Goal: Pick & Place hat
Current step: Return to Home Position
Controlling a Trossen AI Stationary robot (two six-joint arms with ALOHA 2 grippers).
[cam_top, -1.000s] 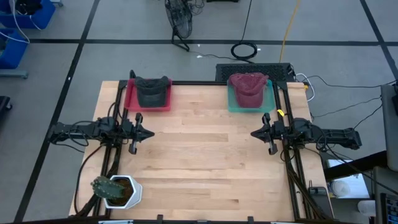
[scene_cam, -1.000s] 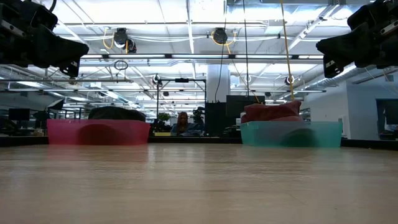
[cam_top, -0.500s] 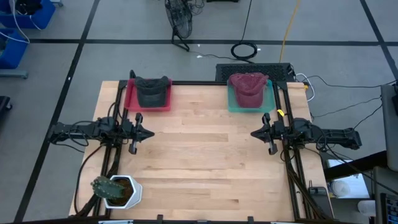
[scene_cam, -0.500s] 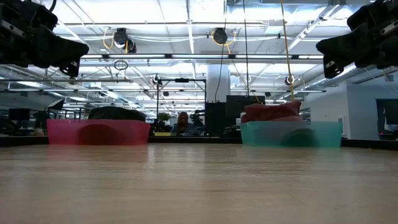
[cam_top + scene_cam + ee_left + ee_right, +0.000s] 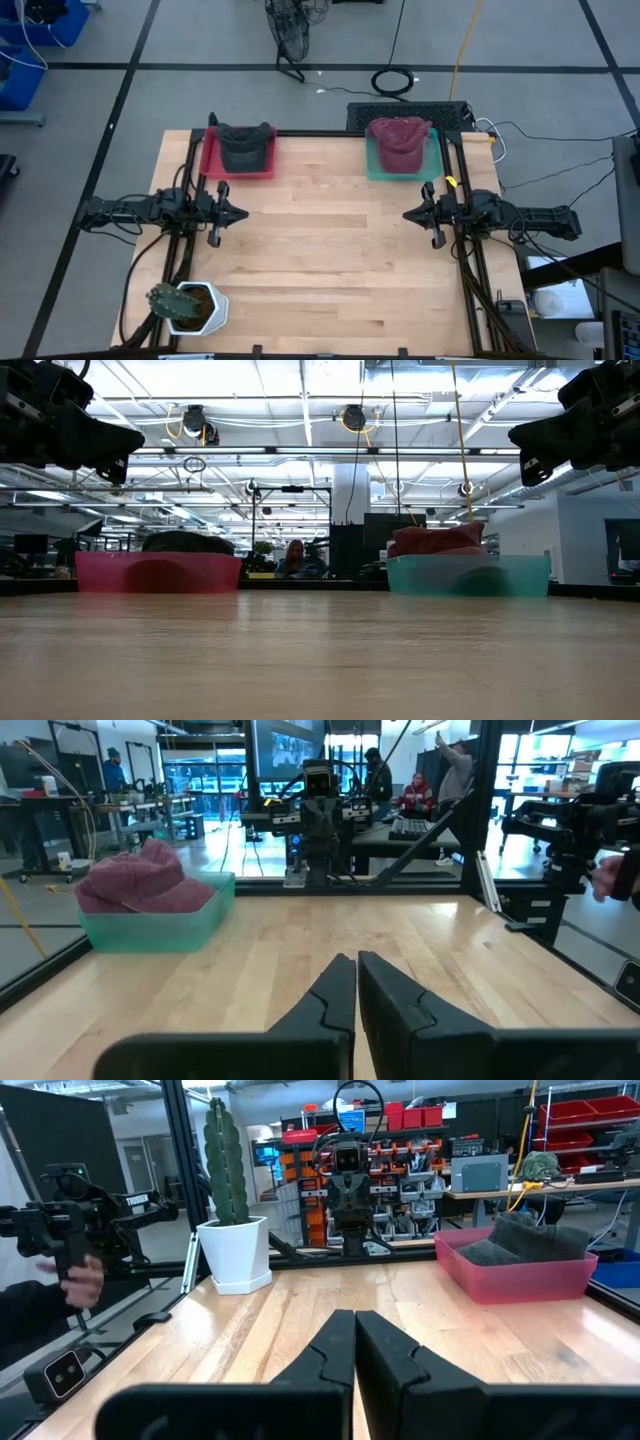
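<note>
Black cap [image 5: 243, 143] inside the red bin [image 5: 212, 160], at the table's [image 5: 330, 270] far edge on the left-arm side. Red cap [image 5: 399, 140] heaped in the green bin [image 5: 372, 165], along the same far edge of the table on the right-arm side, well apart from the red bin. Left tool [image 5: 232, 213] above the table's left edge, raised off the wood, pointing inward across the table; fingers [image 5: 338, 992] drawn narrow, almost touching, holding nothing. Right tool [image 5: 408, 214] above the table's right edge, facing the left one across the table's bare middle; fingers [image 5: 338, 1342] likewise narrow and holding nothing. Potted cactus [image 5: 180, 303] in a white pot at the table's near left corner.
</note>
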